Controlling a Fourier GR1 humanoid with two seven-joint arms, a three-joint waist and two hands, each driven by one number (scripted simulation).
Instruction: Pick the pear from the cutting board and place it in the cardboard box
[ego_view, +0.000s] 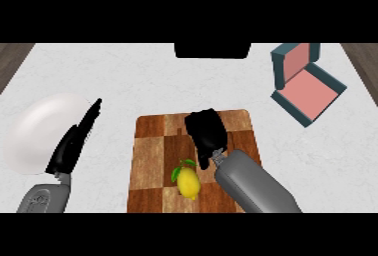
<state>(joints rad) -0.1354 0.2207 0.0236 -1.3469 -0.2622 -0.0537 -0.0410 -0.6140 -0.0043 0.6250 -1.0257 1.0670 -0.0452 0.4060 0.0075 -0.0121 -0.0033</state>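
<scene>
A yellow pear (190, 182) with a green leaf lies on the near part of the wooden checkered cutting board (151, 150). My right hand (206, 131) hovers over the board's middle, just beyond the pear and slightly to its right, fingers pointing away and relaxed, holding nothing. The box (306, 85), teal outside and pink inside with its lid open, sits at the far right of the counter. My left hand (74, 142) rests at the left with straight fingers, beside a white plate.
A white plate (40, 130) lies at the left edge of the counter, partly behind my left hand. A dark object (212, 50) sits at the counter's far edge. Brown floor shows at both far corners.
</scene>
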